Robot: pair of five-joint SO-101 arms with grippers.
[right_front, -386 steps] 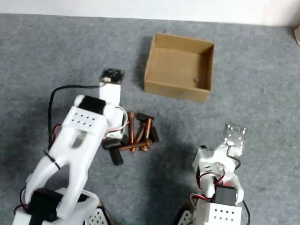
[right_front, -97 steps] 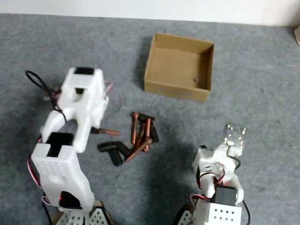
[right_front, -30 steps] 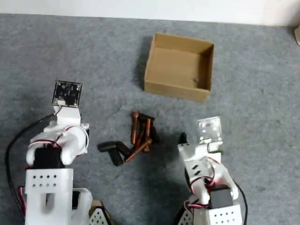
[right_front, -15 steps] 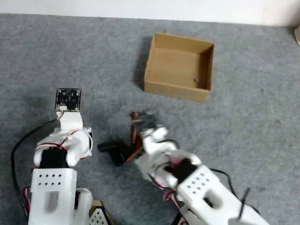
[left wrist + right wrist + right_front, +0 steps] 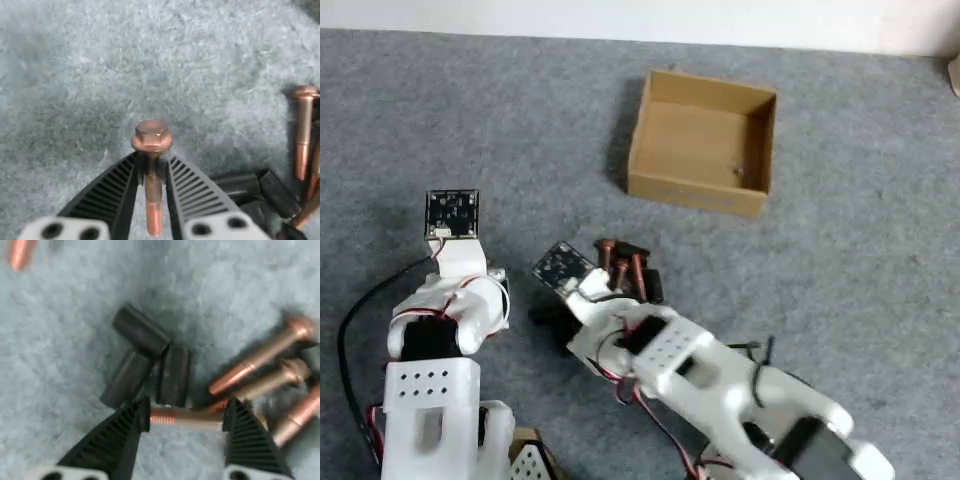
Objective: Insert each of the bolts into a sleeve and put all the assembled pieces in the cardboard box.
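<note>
My left gripper (image 5: 152,167) is shut on a copper bolt (image 5: 152,137), gripping its shank just under the hex head. It hangs over bare carpet beside the pile. My right gripper (image 5: 186,422) is open and low over the pile. A loose copper bolt (image 5: 192,417) lies crosswise between its fingertips. Three black sleeves (image 5: 141,333) lie just beyond, and more bolts (image 5: 260,358) fan out to one side. In the high view the right arm (image 5: 660,350) stretches across to the pile of bolts (image 5: 620,262) and a sleeve (image 5: 545,314). The cardboard box (image 5: 701,190) stands open at the back.
Grey carpet covers the table. The left arm (image 5: 445,320) stands at the front left, close beside the right arm's wrist. Open carpet lies between the pile and the box, and to the right of the pile.
The right arm has swung from the front right across to the pile and lowered its open gripper over it. The left arm has moved left, away from the pile, and still holds its bolt.
</note>
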